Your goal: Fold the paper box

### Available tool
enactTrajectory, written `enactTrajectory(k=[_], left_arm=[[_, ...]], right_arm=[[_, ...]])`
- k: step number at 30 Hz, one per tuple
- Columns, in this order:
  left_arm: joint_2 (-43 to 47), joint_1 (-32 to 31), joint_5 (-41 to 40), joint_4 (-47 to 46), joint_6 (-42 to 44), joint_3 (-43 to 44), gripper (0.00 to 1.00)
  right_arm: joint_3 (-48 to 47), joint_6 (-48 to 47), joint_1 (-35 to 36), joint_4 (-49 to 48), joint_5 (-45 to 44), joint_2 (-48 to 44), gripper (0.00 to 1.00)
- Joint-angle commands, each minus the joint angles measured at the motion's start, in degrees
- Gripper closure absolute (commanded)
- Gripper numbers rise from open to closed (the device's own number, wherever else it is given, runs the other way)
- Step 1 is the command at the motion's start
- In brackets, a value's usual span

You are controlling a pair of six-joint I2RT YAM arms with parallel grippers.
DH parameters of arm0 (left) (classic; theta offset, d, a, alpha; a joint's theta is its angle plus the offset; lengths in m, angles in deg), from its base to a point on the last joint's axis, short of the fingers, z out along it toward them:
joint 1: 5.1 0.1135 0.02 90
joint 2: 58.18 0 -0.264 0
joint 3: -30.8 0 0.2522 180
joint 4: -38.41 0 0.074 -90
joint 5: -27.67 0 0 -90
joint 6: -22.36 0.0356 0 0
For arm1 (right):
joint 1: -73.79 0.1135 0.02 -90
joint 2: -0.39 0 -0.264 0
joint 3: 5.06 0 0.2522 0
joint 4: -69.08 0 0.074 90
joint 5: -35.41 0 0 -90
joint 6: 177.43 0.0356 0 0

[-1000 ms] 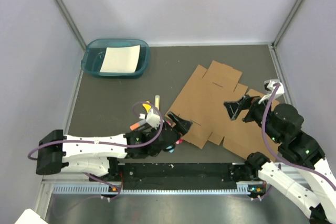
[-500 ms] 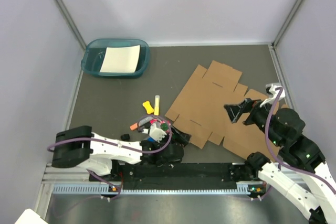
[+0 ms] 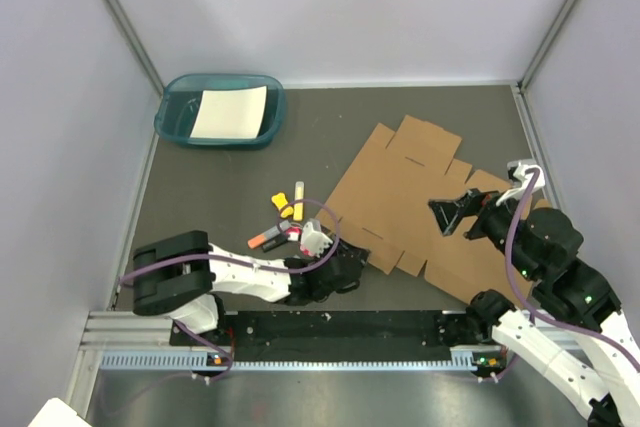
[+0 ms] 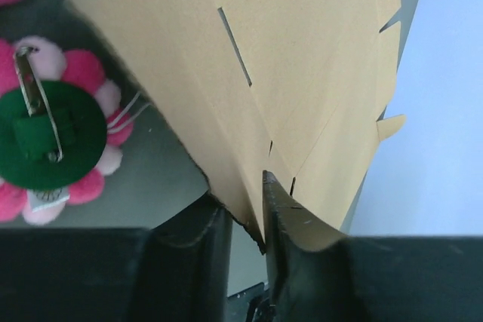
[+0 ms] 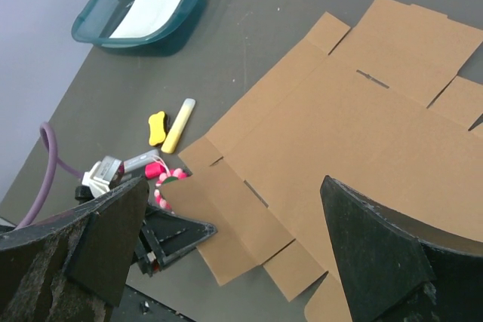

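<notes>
While the paper box (image 3: 420, 192) lies on the right half of the table (image 3: 220, 187), your left arm (image 3: 240, 272) stretches low along the near edge. Its left gripper (image 4: 249, 201) pinches the box's near-left corner. Your right arm (image 3: 560, 267) bends above the sheet, with the right gripper (image 3: 452, 215) spread wide and holding nothing.

The paper box (image 3: 420, 197) is showing plain brown against the dark grey table (image 3: 200, 197). At the far left corner, a teal tray (image 3: 175, 109) is framing a white sheet (image 3: 230, 112). A trinket (image 4: 53, 133), perhaps felt, is showing pink around green.
</notes>
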Motion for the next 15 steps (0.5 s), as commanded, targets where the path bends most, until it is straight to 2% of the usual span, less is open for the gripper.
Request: enactTrajectory(k=[1, 4, 5, 6, 8, 9, 11, 12, 14, 15], left_arm=[[-0.61, 1.78, 2.29, -6.23, 4.87, 1.43, 0.79], [0.88, 2.92, 2.55, -5.17, 8.73, 2.22, 0.86], [2.71, 3.36, 2.38, -3.86, 10.14, 2.83, 0.89], [4.12, 3.62, 1.59, -2.81, 13.54, 3.27, 0.96], [9.72, 4.84, 0.45, 1.66, 18.38, 5.28, 1.00], [11.94, 5.55, 0.27, 2.91, 26.76, 6.34, 1.00], [17.81, 7.83, -0.09, 6.07, 35.68, 11.33, 1.00], [19.41, 8.89, 0.61, 9.13, 45.04, 13.28, 1.00], [22.92, 12.48, 3.94, 12.91, 52.65, 19.93, 1.00], [23.73, 13.81, 5.35, 16.50, 59.21, 22.50, 1.00]], right_arm=[[-0.25, -1.48, -0.16, -0.14, -1.45, -0.66, 0.01], [-1.04, -1.83, -0.24, -0.05, -1.45, -0.31, 0.01], [-1.39, -2.01, -0.33, -0.14, -1.45, -0.31, 0.01], [-1.74, -2.36, -0.24, -0.05, -1.62, -0.39, 0.01], [-3.32, -3.06, -0.24, 0.30, -2.15, -0.39, 0.01], [-4.72, -3.41, -0.33, 0.47, -2.50, -0.31, 0.01], [-6.40, -4.47, -0.42, 0.82, -3.38, -0.22, 0.01], [-7.10, -4.73, -0.25, 0.83, -3.73, -0.13, 0.01], [-9.21, -5.70, -0.24, 0.83, -4.43, 0.05, 0.01], [-9.83, -5.79, -0.24, 0.83, -4.70, 0.13, 0.01]])
